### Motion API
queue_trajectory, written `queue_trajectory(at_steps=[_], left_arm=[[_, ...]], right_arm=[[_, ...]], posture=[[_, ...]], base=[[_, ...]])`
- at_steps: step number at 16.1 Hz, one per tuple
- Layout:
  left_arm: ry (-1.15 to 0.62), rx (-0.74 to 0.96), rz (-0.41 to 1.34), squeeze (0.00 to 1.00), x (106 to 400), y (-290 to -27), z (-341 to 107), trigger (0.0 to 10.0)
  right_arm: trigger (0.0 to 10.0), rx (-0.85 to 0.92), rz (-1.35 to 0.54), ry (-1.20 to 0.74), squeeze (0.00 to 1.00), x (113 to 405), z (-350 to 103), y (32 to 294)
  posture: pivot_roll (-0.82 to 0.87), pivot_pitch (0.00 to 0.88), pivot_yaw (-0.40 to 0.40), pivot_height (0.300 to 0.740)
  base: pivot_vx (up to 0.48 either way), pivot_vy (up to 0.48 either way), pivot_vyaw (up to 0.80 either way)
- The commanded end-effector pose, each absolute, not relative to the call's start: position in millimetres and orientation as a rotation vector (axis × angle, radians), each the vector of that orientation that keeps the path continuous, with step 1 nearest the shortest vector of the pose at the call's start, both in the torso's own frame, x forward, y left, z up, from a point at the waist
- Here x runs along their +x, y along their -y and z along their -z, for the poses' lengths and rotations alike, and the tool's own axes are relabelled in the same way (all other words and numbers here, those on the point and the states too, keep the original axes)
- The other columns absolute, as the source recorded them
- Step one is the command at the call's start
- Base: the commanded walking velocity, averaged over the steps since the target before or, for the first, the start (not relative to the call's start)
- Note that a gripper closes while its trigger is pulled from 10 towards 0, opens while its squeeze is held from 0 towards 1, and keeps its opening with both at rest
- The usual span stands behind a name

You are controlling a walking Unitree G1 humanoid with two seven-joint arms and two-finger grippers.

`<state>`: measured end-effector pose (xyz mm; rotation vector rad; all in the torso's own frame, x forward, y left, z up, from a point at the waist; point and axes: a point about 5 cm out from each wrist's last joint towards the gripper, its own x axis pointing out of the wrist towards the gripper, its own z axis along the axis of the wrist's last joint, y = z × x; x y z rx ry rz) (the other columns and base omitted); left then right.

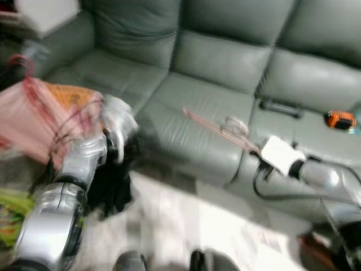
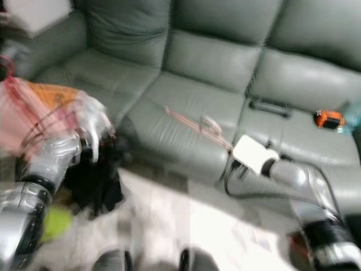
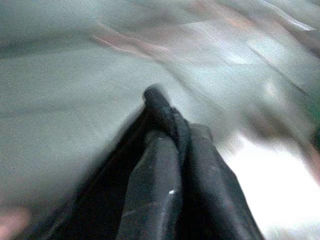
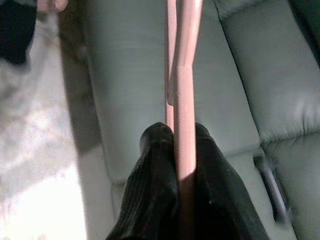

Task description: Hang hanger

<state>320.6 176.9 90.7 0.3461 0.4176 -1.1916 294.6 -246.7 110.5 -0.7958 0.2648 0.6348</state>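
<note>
Pink plastic sits clamped between the right pincer's black fingers: the hanger, held out over the grey-green sofa. The left pincer looks pressed together. Picked up, then; hanging remains undone.

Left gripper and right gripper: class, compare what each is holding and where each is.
The right gripper is shut on a thin, rigid pink hanger; the left gripper is shut on dark, limp cloth.
The right gripper reaches over the sofa seat; the left gripper is off the sofa's front edge, beside pink fabric.
Both are black and closed.
</note>
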Motion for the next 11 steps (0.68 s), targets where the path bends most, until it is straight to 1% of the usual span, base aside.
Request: queue_trajectory(at_steps=[1, 2, 3, 4, 5, 6, 7, 8, 9, 11], left_arm=[[-0.729, 0.756, 1.366, 0.0, 287.4, -225.8, -60.2, 10.0], [-0.76, 1.021, 1.197, 0.0, 295.1, -247.1, -56.3, 10.0], [-0.723, 1.128, 1.076, 0.0, 303.9, -252.2, -59.3, 10.0], [-0.601, 1.219, 0.863, 0.0, 326.5, -253.1, -78.6, 10.0], [-0.494, 1.205, 0.747, 0.0, 342.4, -247.5, -99.6, 10.0], [-0.409, 1.103, 0.672, 0.0, 353.0, -240.3, -116.4, 10.0], [-0.329, 1.025, 0.615, 0.0, 360.7, -234.2, -128.9, 10.0], [-0.273, 0.986, 0.576, 0.0, 366.1, -230.4, -135.9, 10.0], [-0.236, 0.994, 0.555, 0.0, 369.0, -226.7, -136.4, 10.0], [-0.231, 1.025, 0.554, 0.0, 368.2, -224.2, -133.5, 10.0]], right_arm=[[10.0, -0.803, -0.612, -0.284, 0.0, 293.5, -110.2, 256.8], [10.0, -0.804, -0.613, -0.283, 0.0, 294.6, -109.1, 256.4], [10.0, -0.805, -0.614, -0.282, 0.0, 295.1, -108.8, 255.7], [10.0, -0.807, -0.62, -0.277, 0.0, 296.0, -108.2, 253.4], [10.0, -0.813, -0.626, -0.273, 0.0, 296.0, -107.9, 252.3], [10.0, -0.817, -0.63, -0.273, 0.0, 295.8, -107.8, 252.4], [10.0, -0.821, -0.632, -0.274, 0.0, 296.1, -108.3, 253.4], [10.0, -0.823, -0.631, -0.275, 0.0, 297.0, -109.1, 255.1], [10.0, -0.825, -0.628, -0.274, 0.0, 298.1, -109.7, 256.1], [10.0, -0.822, -0.631, -0.272, 0.0, 297.1, -106.9, 254.2]], posture=[[-0.05, 0.101, 0.012, 0.74], [-0.05, 0.1, 0.011, 0.74], [-0.05, 0.1, 0.008, 0.74], [-0.05, 0.099, 0.006, 0.74], [-0.06, 0.1, -0.001, 0.74], [-0.06, 0.1, -0.003, 0.74], [-0.06, 0.099, -0.007, 0.74], [-0.06, 0.099, -0.007, 0.74], [-0.06, 0.1, -0.005, 0.74], [-0.05, 0.101, 0.0, 0.74]], base=[[0.0, 0.0, 0.0], [0.0, 0.0, 0.0], [0.0, 0.0, 0.0], [0.0, 0.0, 0.0], [0.0, 0.0, 0.0], [0.0, 0.0, 0.0], [0.0, 0.0, 0.0], [0.0, 0.0, 0.0], [0.0, 0.0, 0.0], [0.0, 0.0, 0.0]])
